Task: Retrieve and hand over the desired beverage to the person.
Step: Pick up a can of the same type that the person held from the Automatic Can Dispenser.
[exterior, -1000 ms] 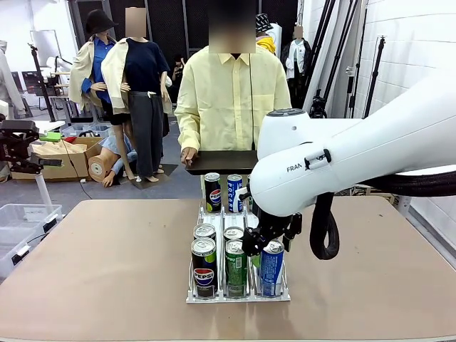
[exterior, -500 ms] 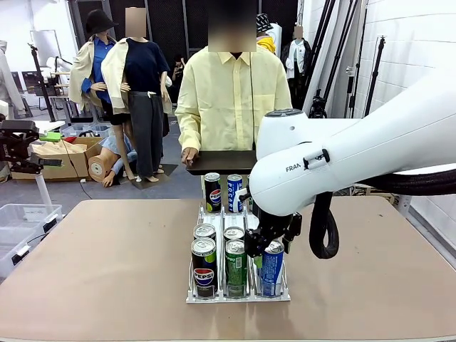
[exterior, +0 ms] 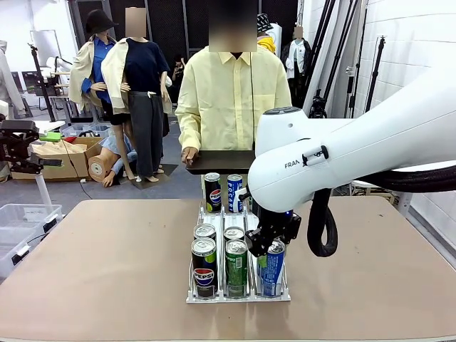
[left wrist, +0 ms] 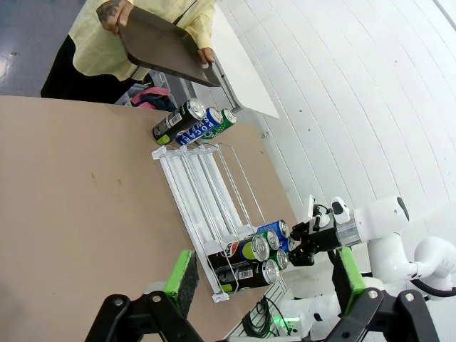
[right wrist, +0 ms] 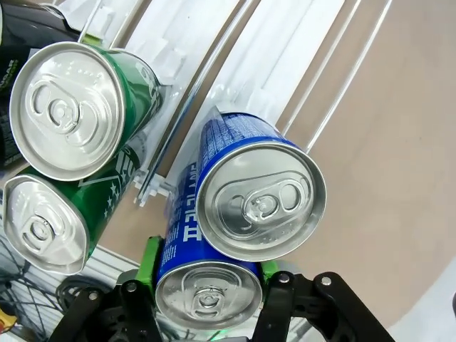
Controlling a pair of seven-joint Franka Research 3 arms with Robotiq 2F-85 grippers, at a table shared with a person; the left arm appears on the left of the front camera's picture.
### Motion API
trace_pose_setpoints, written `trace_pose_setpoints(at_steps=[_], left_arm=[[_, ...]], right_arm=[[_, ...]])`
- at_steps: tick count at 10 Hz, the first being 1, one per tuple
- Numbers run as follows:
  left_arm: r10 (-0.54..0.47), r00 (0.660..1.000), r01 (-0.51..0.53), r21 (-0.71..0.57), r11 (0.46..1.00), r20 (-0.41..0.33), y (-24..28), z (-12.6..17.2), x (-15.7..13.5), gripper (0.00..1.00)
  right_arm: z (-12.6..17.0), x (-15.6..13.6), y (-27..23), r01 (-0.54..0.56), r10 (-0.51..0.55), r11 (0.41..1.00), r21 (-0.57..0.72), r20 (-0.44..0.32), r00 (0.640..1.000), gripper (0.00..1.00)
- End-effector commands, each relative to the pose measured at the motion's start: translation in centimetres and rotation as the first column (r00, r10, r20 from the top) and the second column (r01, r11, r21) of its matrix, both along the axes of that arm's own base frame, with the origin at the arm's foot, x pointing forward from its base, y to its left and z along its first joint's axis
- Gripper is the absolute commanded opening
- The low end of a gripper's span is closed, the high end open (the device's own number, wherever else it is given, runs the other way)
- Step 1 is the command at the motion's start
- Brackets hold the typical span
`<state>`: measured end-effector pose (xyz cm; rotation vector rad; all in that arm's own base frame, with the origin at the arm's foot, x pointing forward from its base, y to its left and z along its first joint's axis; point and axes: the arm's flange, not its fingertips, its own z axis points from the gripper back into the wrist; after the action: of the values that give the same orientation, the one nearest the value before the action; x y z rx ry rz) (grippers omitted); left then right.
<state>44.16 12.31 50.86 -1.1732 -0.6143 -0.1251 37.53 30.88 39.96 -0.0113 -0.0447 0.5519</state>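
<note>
A white wire rack (exterior: 214,296) in the middle of the table holds upright beverage cans. In its front row stand a black Pepsi can (exterior: 204,267), a green can (exterior: 236,268) and a blue can (exterior: 271,269). My right gripper (exterior: 266,242) comes down on the blue can's top. In the right wrist view its green pads (right wrist: 149,258) press both sides of that blue can (right wrist: 206,298), with a second blue can (right wrist: 260,203) just behind. The person (exterior: 231,100) stands at the far side holding a dark tray (exterior: 221,162). My left gripper (left wrist: 265,285) hangs open, far from the rack (left wrist: 206,199).
Three more cans (exterior: 212,192) stand at the rack's far end, under the tray. Two green cans (right wrist: 68,110) sit close beside the gripped one. Bare brown tabletop (exterior: 100,263) lies left and right of the rack. A clear plastic bin (exterior: 21,221) stands off the table's left edge.
My right gripper's jaws have shut on the front blue can, and the arm has barely moved. The left arm and the person have held still.
</note>
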Motion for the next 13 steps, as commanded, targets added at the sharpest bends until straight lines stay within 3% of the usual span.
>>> trace_pose_setpoints(at_steps=[1, 3, 10, 13], left_arm=[[0.004, 1.000, -0.004, -0.003, 1.000, 0.004, 0.1, 0.1, 0.0, 1.00], [0.004, 1.000, -0.004, -0.003, 1.000, 0.004, 0.1, 0.1, 0.0, 1.00], [0.004, 1.000, -0.004, -0.003, 1.000, 0.004, 0.1, 0.1, 0.0, 1.00], [0.004, 1.000, -0.004, -0.003, 1.000, 0.004, 0.1, 0.1, 0.0, 1.00]], right_arm=[[-0.1, 0.6, 0.2, 0.004, -0.004, 1.000, -0.031, -0.001, 1.000, 0.28], [-0.1, 0.6, 0.2, 0.003, -0.003, 1.000, -0.024, -0.013, 1.000, 0.09], [0.0, 0.1, 0.1, -0.001, 0.001, 1.000, -0.002, -0.005, 1.000, 0.09], [5.0, 1.0, -0.7, 0.014, -0.016, 0.998, -0.060, -0.035, 0.999, 0.09]])
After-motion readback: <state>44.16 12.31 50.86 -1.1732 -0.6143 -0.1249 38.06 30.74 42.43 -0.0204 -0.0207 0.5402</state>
